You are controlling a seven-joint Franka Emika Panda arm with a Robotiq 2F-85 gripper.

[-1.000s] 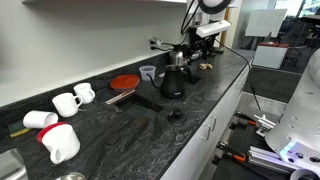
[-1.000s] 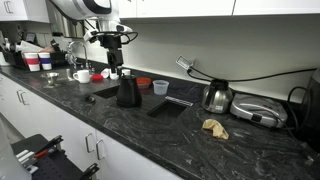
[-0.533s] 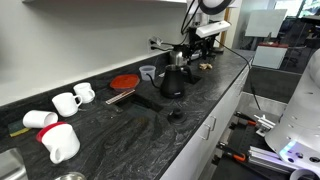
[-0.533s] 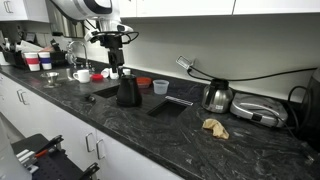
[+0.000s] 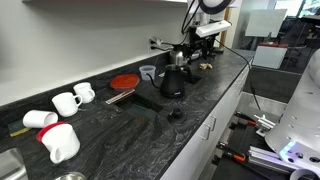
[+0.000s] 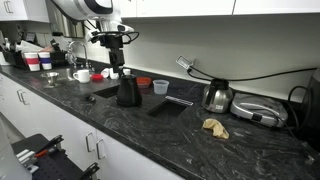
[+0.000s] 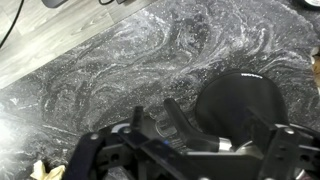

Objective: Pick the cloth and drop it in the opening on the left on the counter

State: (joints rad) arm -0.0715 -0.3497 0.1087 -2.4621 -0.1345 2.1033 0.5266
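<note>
The tan crumpled cloth lies on the dark marbled counter, far from the arm; it also shows in an exterior view and at the wrist view's lower left corner. My gripper hangs just above a black kettle, open and empty. In the wrist view the fingers spread on either side of the kettle's handle. Two rectangular openings are cut into the counter: one by the kettle, one further along.
White mugs and a tipped white mug stand on the counter. A red plate and a small cup sit by the wall. A steel kettle and a flat grill stand near the cloth.
</note>
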